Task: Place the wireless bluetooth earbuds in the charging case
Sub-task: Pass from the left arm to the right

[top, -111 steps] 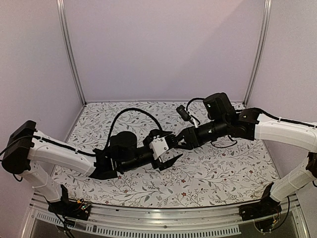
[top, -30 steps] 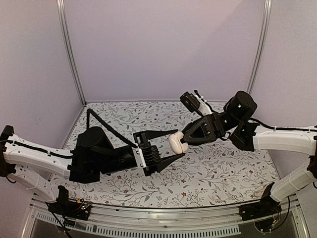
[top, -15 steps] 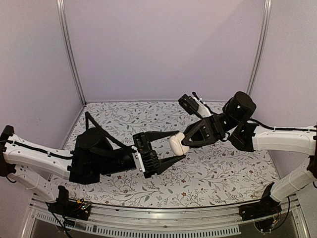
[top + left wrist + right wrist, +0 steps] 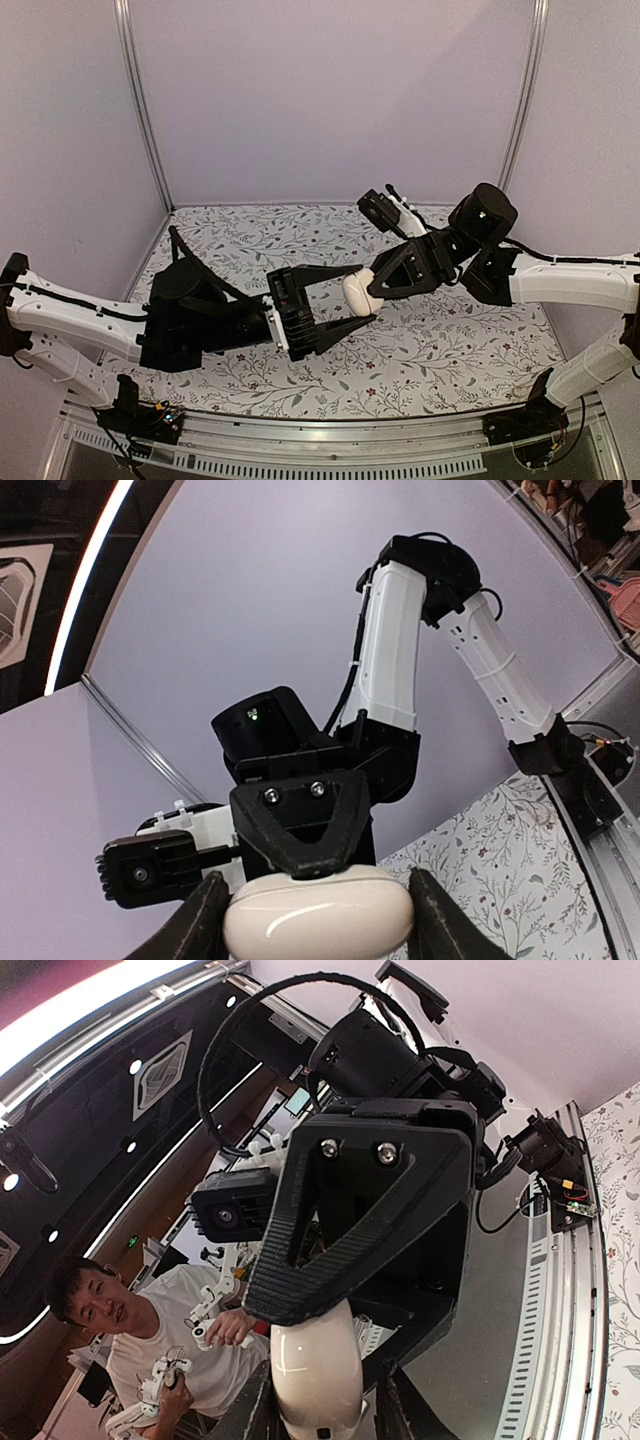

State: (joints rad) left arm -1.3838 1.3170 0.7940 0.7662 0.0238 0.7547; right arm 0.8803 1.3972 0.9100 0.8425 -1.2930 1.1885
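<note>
- Lavender walls (image 4: 330,100) enclose a floral surface (image 4: 450,350); nothing of the task lies on it.
- Both arms meet in the air above the surface's middle.
- Left end effector (image 4: 318,925): fingers set fairly wide, one on each long end of the case, apparently touching both.
- Right end effector (image 4: 320,1400): fingers close together, pinching the case across its narrow sides.
- Case (image 4: 359,291): held off the surface between the two, lid seemingly closed.
- Earbuds: not seen in any view.
- Likely step: sharing the grip to hand the case from left to right. The shell is smooth and rounded, so one grip should stay firm before the other loosens. Staying over the surface's middle means a slip lands there.
</note>
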